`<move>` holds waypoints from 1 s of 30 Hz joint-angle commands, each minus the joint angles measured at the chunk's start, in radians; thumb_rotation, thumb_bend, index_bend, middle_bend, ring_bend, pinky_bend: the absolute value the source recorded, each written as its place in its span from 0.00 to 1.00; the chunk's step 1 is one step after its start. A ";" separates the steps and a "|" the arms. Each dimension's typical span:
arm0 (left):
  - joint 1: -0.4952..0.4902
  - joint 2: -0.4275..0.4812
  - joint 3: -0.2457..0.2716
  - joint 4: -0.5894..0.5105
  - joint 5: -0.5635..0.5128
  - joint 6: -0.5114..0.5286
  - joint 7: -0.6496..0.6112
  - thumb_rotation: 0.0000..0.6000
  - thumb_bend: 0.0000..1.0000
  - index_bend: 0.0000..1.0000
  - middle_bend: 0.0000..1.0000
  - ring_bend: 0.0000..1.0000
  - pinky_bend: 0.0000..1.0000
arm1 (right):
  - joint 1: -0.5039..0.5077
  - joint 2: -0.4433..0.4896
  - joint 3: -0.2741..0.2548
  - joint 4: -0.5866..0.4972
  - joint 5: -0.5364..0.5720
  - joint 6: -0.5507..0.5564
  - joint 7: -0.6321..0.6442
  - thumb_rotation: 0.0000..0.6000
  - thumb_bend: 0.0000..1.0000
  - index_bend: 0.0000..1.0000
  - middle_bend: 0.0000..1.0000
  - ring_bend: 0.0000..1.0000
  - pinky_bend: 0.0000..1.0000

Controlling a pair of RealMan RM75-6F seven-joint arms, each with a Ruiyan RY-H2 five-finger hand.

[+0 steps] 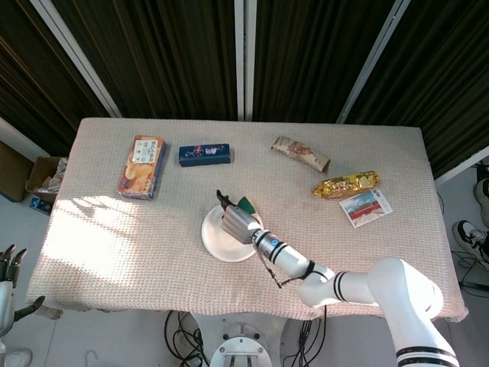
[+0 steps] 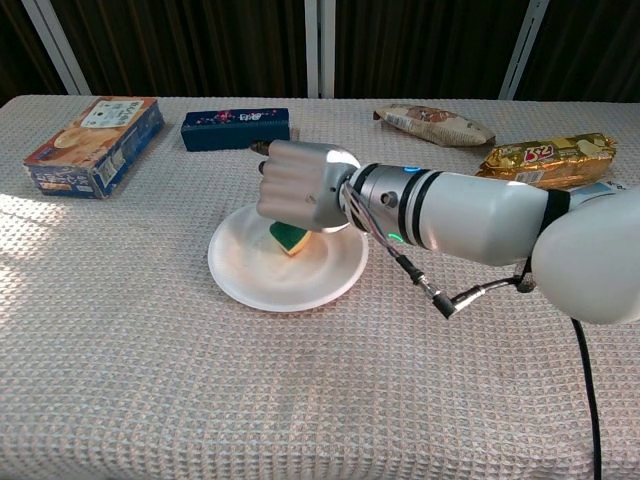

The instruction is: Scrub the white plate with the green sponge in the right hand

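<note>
Near the middle of the desk (image 2: 120, 380) sits the white plate (image 2: 250, 278), and the right hand (image 2: 300, 187) hovers over its far half with fingers curled into a fist around the green sponge (image 2: 291, 238). The chest view shows the sponge poking out beneath the hand, its lower yellowish edge at or just above the plate's inner surface; whether it truly presses cannot be told. From the head view the sponge (image 1: 244, 203) shows as a green corner at the plate's (image 1: 218, 241) far rim, beside the right hand (image 1: 238, 224).

To scrub well, the sponge's flat face probably needs to bear down on the plate, not just its corner, so a slight roll of the wrist would help. Strokes should sweep across the whole dish, including the near half, which lies bare. Pressure ought to be modest: the plate is light and unrestrained on the woven cloth, so a hard sideways push could slide it toward the blue box (image 2: 235, 128). The left hand (image 1: 9, 264) hangs off the desk's edge with fingers spread, holding nothing, so it offers no bracing.
</note>
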 commanded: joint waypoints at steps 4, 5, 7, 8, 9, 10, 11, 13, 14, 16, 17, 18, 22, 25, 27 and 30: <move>-0.005 0.002 -0.002 -0.003 0.002 -0.006 0.001 1.00 0.02 0.12 0.04 0.07 0.12 | -0.001 0.016 0.029 -0.033 -0.008 0.021 0.020 1.00 0.40 0.74 0.47 0.22 0.00; -0.006 0.002 -0.003 -0.003 0.003 -0.005 0.002 1.00 0.02 0.12 0.04 0.07 0.12 | 0.002 0.016 0.032 -0.048 -0.019 0.024 0.027 1.00 0.40 0.74 0.47 0.22 0.00; -0.006 0.002 -0.003 -0.004 0.004 -0.003 0.003 1.00 0.02 0.12 0.04 0.07 0.12 | 0.006 0.011 0.034 -0.064 -0.035 0.022 0.038 1.00 0.40 0.74 0.47 0.22 0.00; -0.005 0.002 -0.003 -0.005 0.004 -0.002 0.004 1.00 0.02 0.12 0.04 0.07 0.12 | 0.009 0.007 0.033 -0.068 -0.042 0.019 0.042 1.00 0.40 0.74 0.47 0.22 0.00; -0.004 0.002 -0.002 -0.005 0.003 -0.001 0.005 1.00 0.02 0.12 0.04 0.07 0.12 | 0.012 -0.001 0.030 -0.069 -0.049 0.014 0.044 1.00 0.40 0.74 0.47 0.22 0.00; -0.003 0.002 -0.002 -0.005 0.002 -0.001 0.005 1.00 0.02 0.12 0.04 0.07 0.12 | 0.013 -0.007 0.027 -0.068 -0.054 0.009 0.044 1.00 0.40 0.74 0.47 0.22 0.00; -0.002 0.002 -0.002 -0.005 0.000 -0.001 0.004 1.00 0.02 0.12 0.04 0.07 0.12 | 0.015 -0.013 0.023 -0.065 -0.058 0.004 0.043 1.00 0.40 0.74 0.47 0.22 0.00; 0.001 0.001 -0.001 -0.003 -0.003 -0.001 0.003 1.00 0.02 0.12 0.04 0.07 0.12 | 0.016 -0.026 0.012 -0.048 -0.063 -0.005 0.036 1.00 0.40 0.74 0.47 0.22 0.00; 0.002 0.001 -0.001 -0.002 -0.003 -0.001 0.002 1.00 0.02 0.12 0.04 0.07 0.12 | 0.016 -0.031 0.008 -0.038 -0.064 -0.007 0.031 1.00 0.40 0.74 0.47 0.22 0.00; 0.003 -0.001 0.001 0.000 -0.002 -0.001 0.001 1.00 0.02 0.12 0.04 0.07 0.12 | 0.014 -0.039 0.000 -0.006 -0.061 -0.010 0.015 1.00 0.40 0.74 0.47 0.22 0.00; 0.004 0.000 0.002 0.001 -0.002 -0.001 0.000 1.00 0.02 0.12 0.04 0.07 0.12 | 0.013 -0.042 -0.002 0.007 -0.059 -0.009 0.005 1.00 0.41 0.74 0.47 0.22 0.00; 0.004 -0.001 0.002 0.002 -0.001 -0.001 -0.001 1.00 0.02 0.12 0.04 0.07 0.12 | 0.010 -0.044 -0.004 0.021 -0.055 -0.006 -0.007 1.00 0.41 0.74 0.47 0.22 0.00; 0.005 -0.002 0.002 0.007 0.000 0.001 -0.004 1.00 0.02 0.12 0.04 0.07 0.12 | -0.012 -0.021 -0.004 0.025 -0.039 0.014 -0.015 1.00 0.41 0.74 0.47 0.22 0.00; 0.003 0.000 0.001 0.007 0.002 0.001 -0.004 1.00 0.02 0.12 0.04 0.07 0.12 | -0.033 0.017 0.000 0.010 -0.031 0.040 -0.012 1.00 0.41 0.74 0.47 0.22 0.00; 0.001 0.001 0.000 0.006 0.006 0.003 -0.003 1.00 0.02 0.12 0.04 0.07 0.12 | -0.050 0.049 0.008 -0.012 -0.024 0.063 0.000 1.00 0.41 0.74 0.47 0.22 0.00; 0.000 0.000 -0.003 0.004 0.008 0.006 -0.002 1.00 0.02 0.12 0.04 0.07 0.12 | -0.086 0.099 0.023 -0.072 -0.020 0.104 0.052 1.00 0.41 0.73 0.47 0.22 0.00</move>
